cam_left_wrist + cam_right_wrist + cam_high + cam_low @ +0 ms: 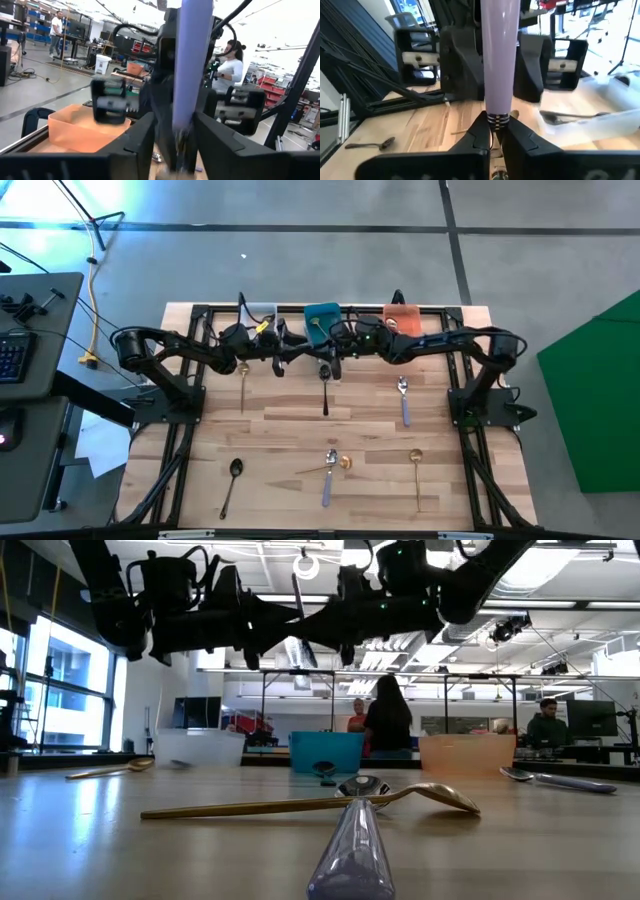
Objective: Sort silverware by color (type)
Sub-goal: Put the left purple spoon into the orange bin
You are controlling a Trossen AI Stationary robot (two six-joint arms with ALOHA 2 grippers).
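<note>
A silver spoon with a pale lavender handle (499, 60) stands upright between my two grippers, above the table in front of the teal bin (322, 315). My left gripper (303, 343) and right gripper (335, 364) face each other there, only the right one shut on this spoon. In the left wrist view the handle (192, 65) rises between my own fingers, with the right gripper right behind it. The spoon's bowl is hidden below the fingers. My left gripper has let go, its two fingers open around the lavender handle (186, 120), coming level from the table's left and lying across it. The spoon stands upright and lifted clear. My right gripper pinches the spoon's ringed neck (497, 119), just under the lavender handle, between its fingertips, coming level from the table's right.
A clear bin (262, 313), the teal bin and an orange bin (402, 315) line the far edge; a silver spoon (570, 117) lies in the clear bin. On the table lie a gold spoon (243, 380), a black spoon (325, 395), a lavender-handled spoon (404, 402) and several more nearer.
</note>
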